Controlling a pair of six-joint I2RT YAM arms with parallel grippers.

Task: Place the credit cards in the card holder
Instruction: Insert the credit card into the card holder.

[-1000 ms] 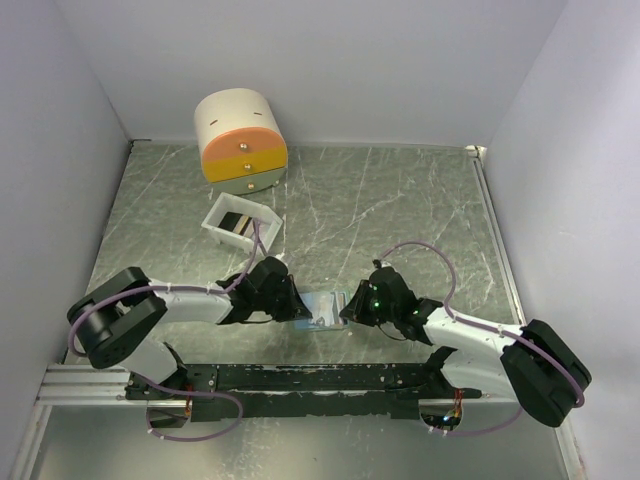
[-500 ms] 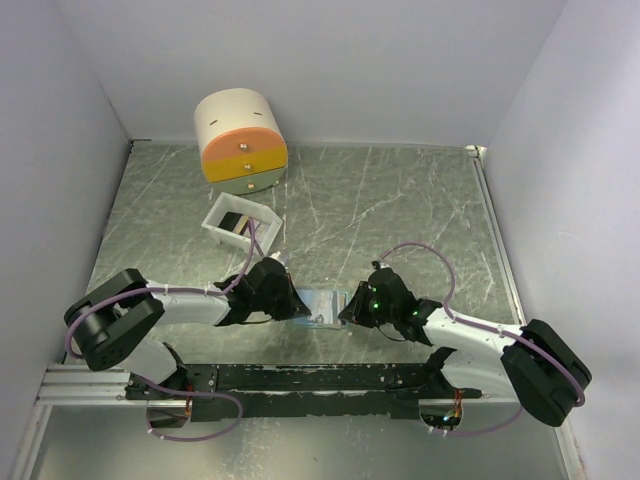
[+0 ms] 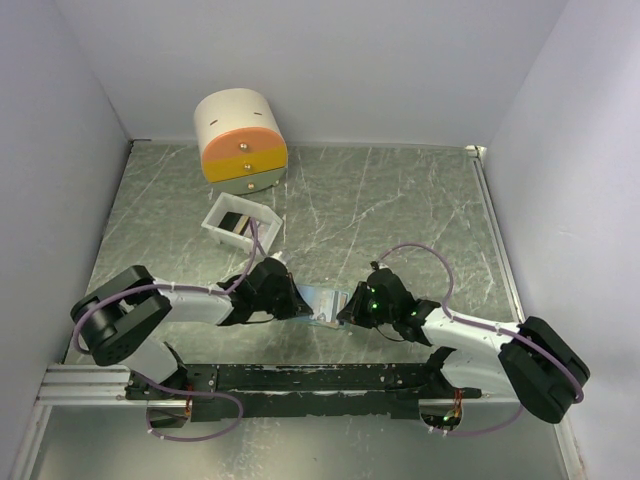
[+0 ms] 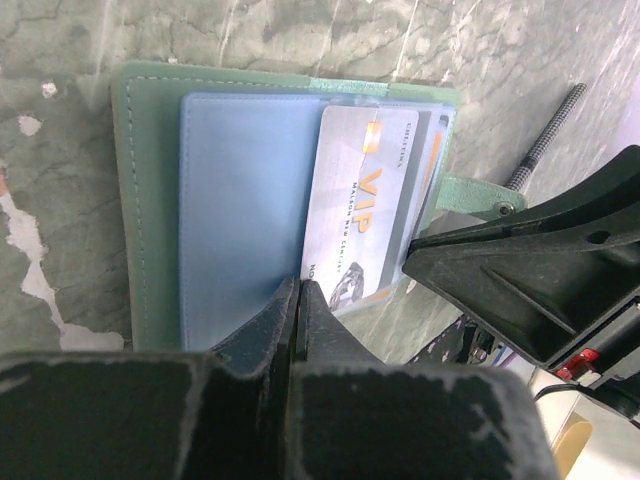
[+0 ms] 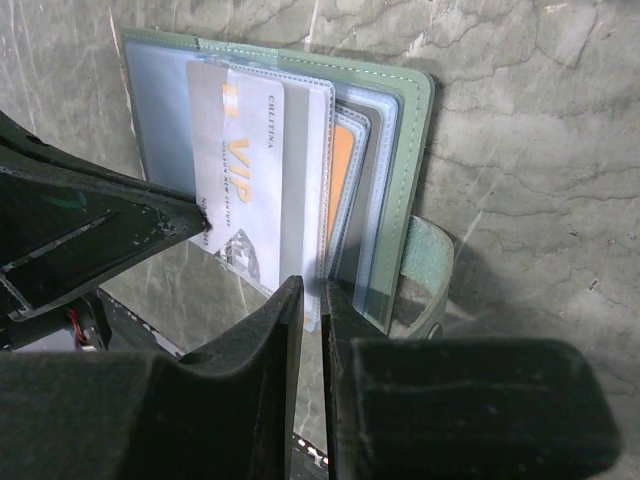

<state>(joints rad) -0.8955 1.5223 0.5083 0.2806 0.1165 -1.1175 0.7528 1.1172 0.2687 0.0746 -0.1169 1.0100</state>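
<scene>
The right gripper (image 5: 313, 300), closed to a thin slit, pinches the edge of a clear sleeve of the card holder (image 4: 125, 200), in which the silver card sits part-way. The holder lies open and flat on the table (image 3: 400, 200) between both arms, its clasp strap (image 5: 425, 265) poking out on the right arm's side. The card's long axis runs along the fold (slightly skewed), and an orange card (image 5: 345, 190) shows in the next sleeve. The left gripper (image 4: 298, 295), shut, has its tips at the silver card's outer edge, at its near corner. Well apart stand a white box (image 3: 213, 215) holding a dark card (image 3: 235, 222) and a cream drawer cylinder (image 3: 235, 120).
</scene>
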